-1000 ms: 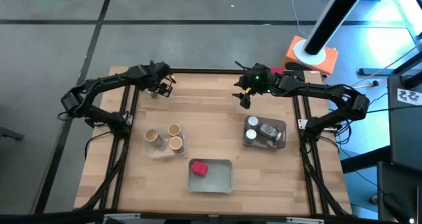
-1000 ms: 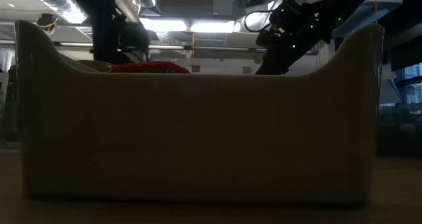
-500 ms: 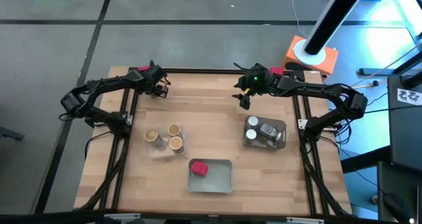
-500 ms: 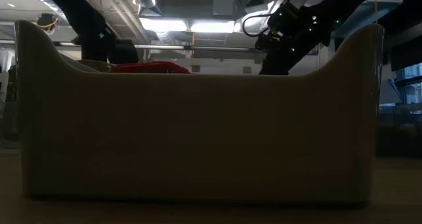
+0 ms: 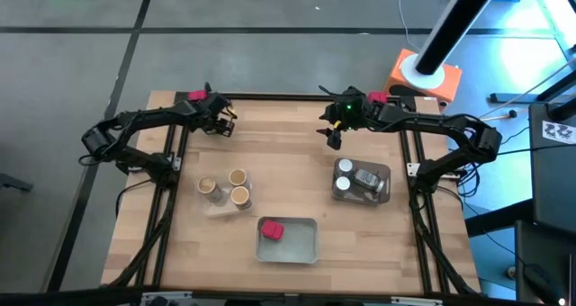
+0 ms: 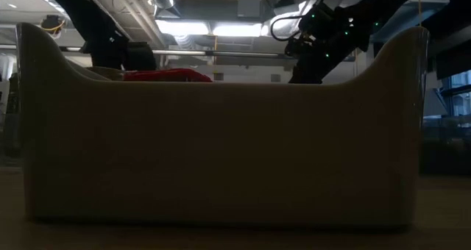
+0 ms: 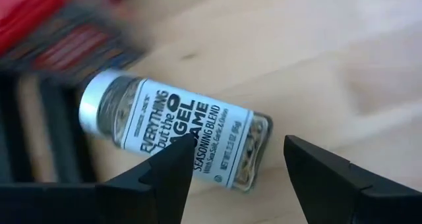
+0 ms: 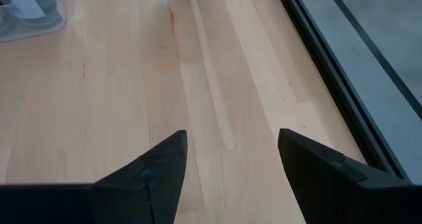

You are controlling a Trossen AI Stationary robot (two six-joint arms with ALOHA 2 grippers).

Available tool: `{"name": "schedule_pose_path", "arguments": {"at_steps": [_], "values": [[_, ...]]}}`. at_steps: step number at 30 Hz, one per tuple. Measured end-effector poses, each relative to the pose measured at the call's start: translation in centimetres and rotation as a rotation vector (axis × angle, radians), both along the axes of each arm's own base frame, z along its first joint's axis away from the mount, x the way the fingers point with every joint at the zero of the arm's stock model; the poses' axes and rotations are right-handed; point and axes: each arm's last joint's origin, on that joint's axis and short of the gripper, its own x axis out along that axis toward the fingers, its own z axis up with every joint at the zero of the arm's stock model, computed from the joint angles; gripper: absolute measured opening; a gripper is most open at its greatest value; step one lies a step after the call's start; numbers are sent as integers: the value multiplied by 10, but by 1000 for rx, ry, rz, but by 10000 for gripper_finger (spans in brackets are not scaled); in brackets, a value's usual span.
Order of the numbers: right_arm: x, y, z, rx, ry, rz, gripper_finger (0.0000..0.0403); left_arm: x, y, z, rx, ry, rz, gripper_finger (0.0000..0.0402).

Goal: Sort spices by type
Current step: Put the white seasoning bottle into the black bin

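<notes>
- Left gripper (image 7: 231, 161) is hovering with its 2 dark fingers (image 7: 168, 174) spread apart over a clear glass spice jar with a silvery-white lid (image 7: 175, 132); it is grasping nothing.
- That jar is lying on its side on the pale wooden table (image 7: 316, 59), showing a white label with black lettering and speckled seasoning behind the glass.
- From above, the left gripper (image 5: 221, 121) is sitting near the table's far left corner.
- Right gripper (image 8: 227, 161) is hanging released over bare wood, fingers wide apart; from above it (image 5: 333, 133) is sitting near the far edge, beyond the right tray.
- 3 tan cork-coloured cylinders (image 5: 227, 188) are standing upright together in the clear shallow tray on the left (image 5: 219, 209).
- Clear jars with white lids (image 5: 357, 182) are sitting in the grey tray on the right (image 5: 385, 173), at least 1 lying on its side.
- 1 flat red-pink packet (image 5: 272, 229) is lying in the near middle tray (image 5: 302, 241), toward its left end.
</notes>
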Motion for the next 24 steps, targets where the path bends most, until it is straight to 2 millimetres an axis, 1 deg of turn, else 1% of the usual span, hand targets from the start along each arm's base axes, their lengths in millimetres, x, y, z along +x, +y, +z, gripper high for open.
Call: {"name": "schedule_pose_path", "arguments": {"at_steps": [7,11,14,17,20,22,24], "values": [[0,0,0,0,0,0,239,25,-17,1,17,-14,-289,225],[0,0,0,0,0,0,239,35,-27,2,17,2,-456,225],[0,0,0,-1,-2,0,239,40,-30,10,18,15,-517,225],[0,0,0,-2,-4,0,239,46,-27,29,48,-24,-453,225],[0,0,0,-2,-4,0,239,45,-25,45,69,-73,-297,225],[0,0,0,-2,-3,0,239,45,-24,52,91,-117,-222,225],[0,0,0,-2,-3,0,239,44,-25,53,96,-117,-222,225]]}}
